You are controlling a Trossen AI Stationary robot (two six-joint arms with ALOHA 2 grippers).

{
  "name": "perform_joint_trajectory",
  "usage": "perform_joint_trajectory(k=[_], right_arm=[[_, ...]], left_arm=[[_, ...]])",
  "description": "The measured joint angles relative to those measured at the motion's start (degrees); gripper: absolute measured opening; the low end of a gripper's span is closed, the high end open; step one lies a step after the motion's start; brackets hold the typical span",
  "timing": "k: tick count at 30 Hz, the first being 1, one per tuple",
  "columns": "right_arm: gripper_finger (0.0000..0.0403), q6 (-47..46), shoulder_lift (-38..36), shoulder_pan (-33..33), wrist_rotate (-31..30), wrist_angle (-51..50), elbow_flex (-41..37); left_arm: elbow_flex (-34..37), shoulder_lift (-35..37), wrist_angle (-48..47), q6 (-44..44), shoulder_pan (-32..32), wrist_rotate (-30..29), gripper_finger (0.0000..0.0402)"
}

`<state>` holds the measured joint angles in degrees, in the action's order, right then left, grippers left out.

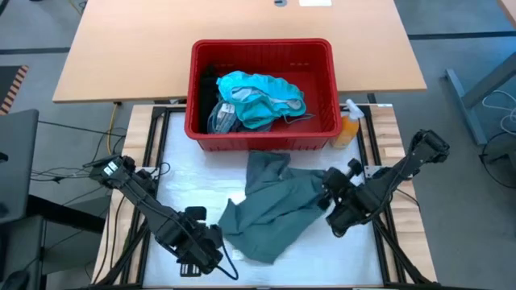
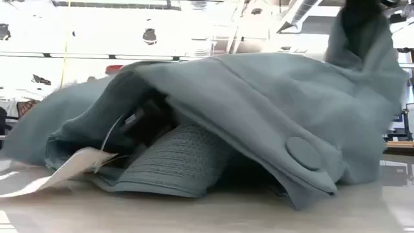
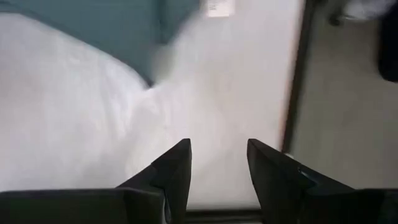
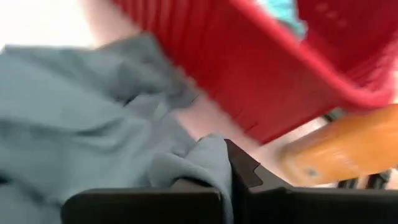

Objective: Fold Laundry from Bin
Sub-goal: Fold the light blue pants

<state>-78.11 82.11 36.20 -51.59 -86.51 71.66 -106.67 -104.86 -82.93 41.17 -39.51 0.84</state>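
Red bin [image 1: 263, 133] holds teal laundry [image 1: 262, 98] (perhaps black too); right gripper [image 1: 332, 197] pinches grey-green garment [image 1: 278, 211].

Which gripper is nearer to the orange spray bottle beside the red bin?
The right. The right gripper, shut on the grey-green garment, sits just in front of the orange spray bottle. The left gripper, open, is at the table's front-left, far from it.

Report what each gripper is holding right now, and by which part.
The right gripper is shut on the grey-green garment, pinching a fold at its right edge. The left gripper stands open over the bare table, holding nothing.
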Motion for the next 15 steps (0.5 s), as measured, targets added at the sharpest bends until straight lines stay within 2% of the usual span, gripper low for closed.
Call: perform_joint_trajectory(k=[3, 7, 12, 15], right_arm=[[0.0024, 4.4, 1.3, 0.7, 5.2, 4.8, -0.6], [0.0030, 4.7, 3.1, 2.5, 9.3, 5.3, -0.2], [0.0025, 6.0, 2.0, 5.6, 9.6, 5.8, 1.8], [0.0027, 6.2, -0.4, 7.2, 8.8, 5.5, 3.0]], left_arm=[[0.0, 0.0, 1.8, -0.2, -1.7, -4.6, 0.0146], [0.0, 0.0, 10.6, -3.4, -2.7, -9.2, 0.0146], [0.3, -0.2, 30.2, -15.0, -3.0, -21.4, 0.0146], [3.6, -0.2, 44.0, -22.2, -2.7, -28.5, 0.0146]])
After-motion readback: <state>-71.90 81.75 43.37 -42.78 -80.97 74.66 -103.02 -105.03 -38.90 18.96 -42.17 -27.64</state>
